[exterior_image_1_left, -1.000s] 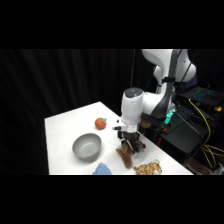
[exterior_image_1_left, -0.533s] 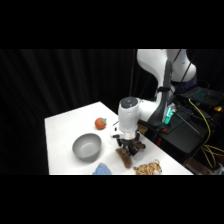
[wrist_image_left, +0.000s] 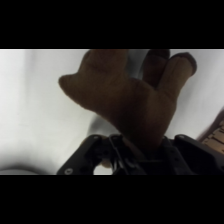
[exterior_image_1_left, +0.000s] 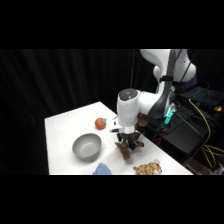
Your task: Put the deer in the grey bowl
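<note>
The deer (exterior_image_1_left: 127,149), a dark brown plush, hangs from my gripper (exterior_image_1_left: 126,141), which is shut on it just above the white table (exterior_image_1_left: 65,131). In the wrist view the deer (wrist_image_left: 131,102) fills the middle, with its legs pointing away and its body caught between the black fingers. The grey bowl (exterior_image_1_left: 87,146) stands to the deer's left, a short gap away, and nothing shows inside it.
A small orange-red ball (exterior_image_1_left: 101,123) lies behind the bowl. A tan spotted plush toy (exterior_image_1_left: 147,169) and a blue object (exterior_image_1_left: 102,170) lie at the table's front edge. Black equipment with cables (exterior_image_1_left: 192,120) stands off the table at right.
The gripper has come down slightly and shut on the deer, and the arm's upper part has swung a little to the left. The bowl and ball have not moved.
</note>
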